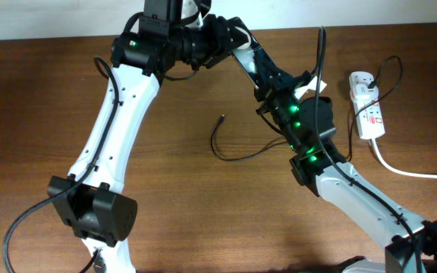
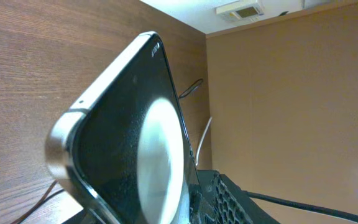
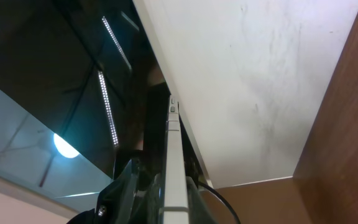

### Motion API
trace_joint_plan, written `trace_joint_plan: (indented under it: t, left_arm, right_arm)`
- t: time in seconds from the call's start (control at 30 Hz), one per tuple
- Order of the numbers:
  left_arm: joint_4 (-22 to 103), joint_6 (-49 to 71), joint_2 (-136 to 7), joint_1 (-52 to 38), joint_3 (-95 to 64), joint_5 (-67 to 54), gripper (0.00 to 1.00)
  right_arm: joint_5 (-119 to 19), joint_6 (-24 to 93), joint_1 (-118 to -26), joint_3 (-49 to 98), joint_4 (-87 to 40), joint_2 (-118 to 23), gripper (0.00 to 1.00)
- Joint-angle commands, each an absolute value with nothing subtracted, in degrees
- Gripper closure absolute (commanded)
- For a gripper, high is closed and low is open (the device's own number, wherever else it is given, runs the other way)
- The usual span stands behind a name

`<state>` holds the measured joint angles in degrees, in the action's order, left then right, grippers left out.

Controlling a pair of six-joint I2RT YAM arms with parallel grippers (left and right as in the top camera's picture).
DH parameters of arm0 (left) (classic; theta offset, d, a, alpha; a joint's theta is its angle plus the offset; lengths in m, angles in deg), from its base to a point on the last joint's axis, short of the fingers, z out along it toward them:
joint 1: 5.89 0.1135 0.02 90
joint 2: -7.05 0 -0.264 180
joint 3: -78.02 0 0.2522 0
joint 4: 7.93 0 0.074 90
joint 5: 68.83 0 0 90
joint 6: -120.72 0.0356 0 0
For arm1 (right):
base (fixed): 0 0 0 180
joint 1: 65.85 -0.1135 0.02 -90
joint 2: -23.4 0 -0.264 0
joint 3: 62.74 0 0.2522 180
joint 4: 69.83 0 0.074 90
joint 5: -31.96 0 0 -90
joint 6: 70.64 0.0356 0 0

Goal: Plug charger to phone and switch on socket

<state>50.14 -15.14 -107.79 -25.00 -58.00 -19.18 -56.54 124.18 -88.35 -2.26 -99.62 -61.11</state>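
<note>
— Black glass with a metal rim fills the left wrist view. The phone [image 2: 117, 143] is held up off the tabletop [image 1: 203, 220], where both arms meet at the top centre of the overhead frame, though it is partly hidden there by the arms.

— By what is it held?

— The right pincer [image 3: 165, 202] is seen clamped on the phone's near end, with a finger on each face. Whether the left pincer [image 1: 230, 36] is also closed on it cannot be told, as its fingers are not clearly shown.

— And the rest?

— The charger [image 1: 237, 158] is left lying loose in the middle of the overhead frame, with its plug tip [image 1: 222, 118] at the upper end of the loop, untouched. The socket [image 1: 368, 106] is found at the right edge, with the adapter [image 1: 361, 80] plugged in at its upper end. Nothing is placed near its switch.

— What could go wrong?

— The phone could be dropped or twisted if one grip is released before the other is secure, since smooth glass is pinched only at an end. The thin cable is lost from sight behind the right arm, so it could be dragged by that arm and the tip flicked away. If the phone is kept tilted, the port would be badly lined up, and the small tip could be jammed or bent.
</note>
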Motion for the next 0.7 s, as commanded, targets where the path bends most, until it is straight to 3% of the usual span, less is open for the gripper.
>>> trace_joint_plan:
  t: [0.0,0.43,0.47,0.5,0.53,0.67]
  left_arm:
    - [49.0,-15.1,-106.2,-25.4,-58.5,-18.1,0.6]
    - [47.0,-15.1,-106.2,-26.0,-58.5,-18.4,0.59]
    - [46.8,-15.1,-106.2,-26.0,-58.5,-18.5,0.62]
    - [46.7,-15.1,-106.2,-26.0,-58.5,-18.4,0.75]
    - [46.7,-15.1,-106.2,-26.0,-58.5,-18.4,0.8]
    - [46.7,-15.1,-106.2,-26.0,-58.5,-18.4,0.81]
  right_arm:
    - [-53.8,123.8,-89.9,-0.6,-100.3,-60.6,0.96]
    - [-51.9,123.7,-91.0,-0.6,-100.4,-60.6,0.96]
    - [-51.8,123.7,-91.0,-0.6,-100.4,-60.6,0.96]
    - [-51.6,123.6,-91.0,-0.6,-100.4,-60.6,0.96]
    - [-51.4,123.6,-91.0,-0.6,-100.3,-60.6,0.96]
    - [-51.0,123.3,-91.0,-0.6,-100.3,-60.6,0.96]
